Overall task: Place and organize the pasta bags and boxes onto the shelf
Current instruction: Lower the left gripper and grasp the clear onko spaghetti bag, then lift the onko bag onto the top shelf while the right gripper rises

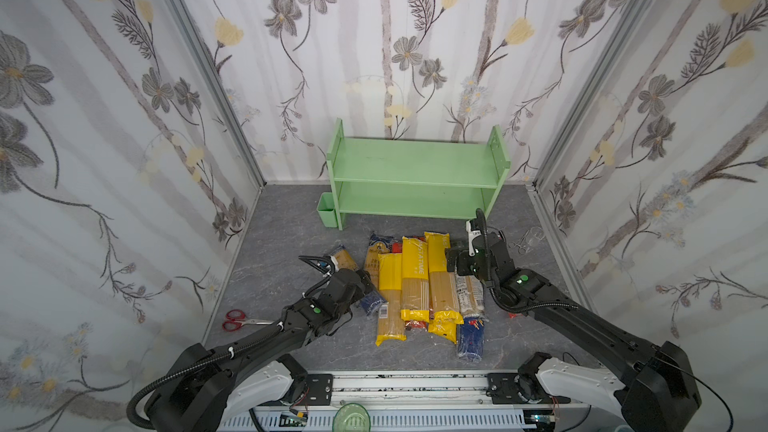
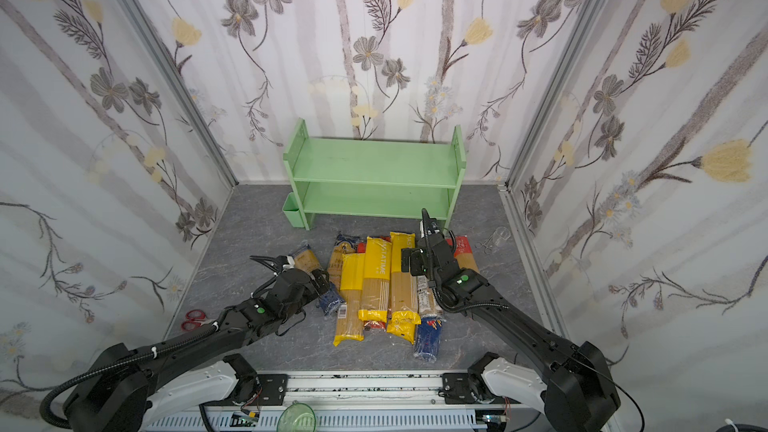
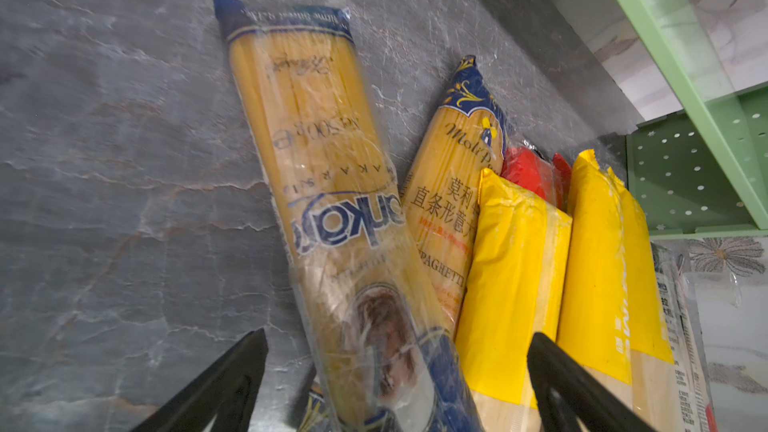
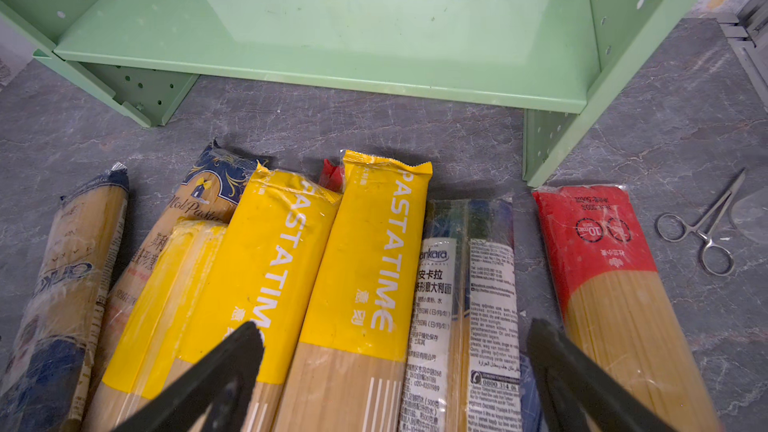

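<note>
Several pasta packs [image 1: 415, 284] lie side by side on the grey floor in front of the mint-green shelf [image 1: 415, 168], whose two boards are bare. My left gripper [image 3: 399, 338] is open, its fingers either side of a clear blue-ended Ankara bag [image 3: 324, 160] at the pile's left edge [image 1: 344, 258]. My right gripper [image 4: 395, 328] is open just above a yellow Pastatime pack [image 4: 374, 263] and a white-labelled pack [image 4: 465, 305]. A red-ended pack [image 4: 594, 238] lies apart on the right. In both top views the grippers [image 1: 320, 263] [image 1: 455, 261] flank the pile.
A small green square cup [image 1: 327, 209] stands by the shelf's left leg. Red scissors [image 1: 235, 320] lie at the left wall, metal forceps [image 4: 702, 230] and a clear glass [image 1: 536, 234] at the right. A green bowl [image 1: 351, 417] sits at the front rail. Patterned walls enclose three sides.
</note>
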`<state>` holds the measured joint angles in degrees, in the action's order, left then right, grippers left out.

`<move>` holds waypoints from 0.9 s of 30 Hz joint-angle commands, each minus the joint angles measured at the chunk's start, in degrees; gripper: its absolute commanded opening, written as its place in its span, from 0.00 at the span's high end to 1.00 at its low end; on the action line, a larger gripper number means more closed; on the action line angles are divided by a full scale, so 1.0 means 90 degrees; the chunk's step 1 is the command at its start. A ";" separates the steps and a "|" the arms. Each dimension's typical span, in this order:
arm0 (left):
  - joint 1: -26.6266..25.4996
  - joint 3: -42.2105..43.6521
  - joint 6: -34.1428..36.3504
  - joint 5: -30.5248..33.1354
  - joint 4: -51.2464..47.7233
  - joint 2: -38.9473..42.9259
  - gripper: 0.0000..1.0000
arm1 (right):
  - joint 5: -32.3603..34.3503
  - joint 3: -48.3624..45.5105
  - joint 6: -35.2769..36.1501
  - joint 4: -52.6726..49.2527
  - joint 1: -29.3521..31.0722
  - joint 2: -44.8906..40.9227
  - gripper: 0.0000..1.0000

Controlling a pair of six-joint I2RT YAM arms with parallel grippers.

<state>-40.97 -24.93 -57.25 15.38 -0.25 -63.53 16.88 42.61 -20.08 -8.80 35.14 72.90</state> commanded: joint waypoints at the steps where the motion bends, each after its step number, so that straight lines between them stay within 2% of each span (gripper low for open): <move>1: -0.0154 -0.0171 -0.0267 0.0040 -0.0011 -0.0382 0.00 | 0.0163 -0.0184 0.0019 0.0184 -0.0060 -0.0076 0.00; 8: -0.0400 -0.0543 -0.0337 -0.0063 -0.0012 -0.1373 0.00 | -0.0133 -0.0483 0.0098 0.0413 -0.0388 -0.0356 0.00; 10: -0.0408 -0.0662 -0.0310 -0.0140 -0.0026 -0.1619 0.07 | -0.0245 -0.0562 0.0129 0.0487 -0.0505 -0.0424 0.00; 13: -0.0425 -0.0825 -0.0280 -0.0290 -0.0021 -0.1932 0.21 | -0.0395 -0.0649 0.0179 0.0566 -0.0678 -0.0473 0.00; 20: -0.0474 -0.0939 -0.0165 -0.0559 -0.0131 -0.2024 0.67 | -0.0649 -0.0713 0.0280 0.0701 -0.0886 -0.0403 0.00; 27: -0.0698 -0.0961 0.0087 -0.0378 -0.1027 -0.1168 0.92 | -0.0820 -0.0672 0.0293 0.0810 -0.0917 -0.0278 0.00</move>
<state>-46.52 -33.30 -58.74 13.37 -5.67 -76.79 10.83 36.29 -17.89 -4.47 26.87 70.04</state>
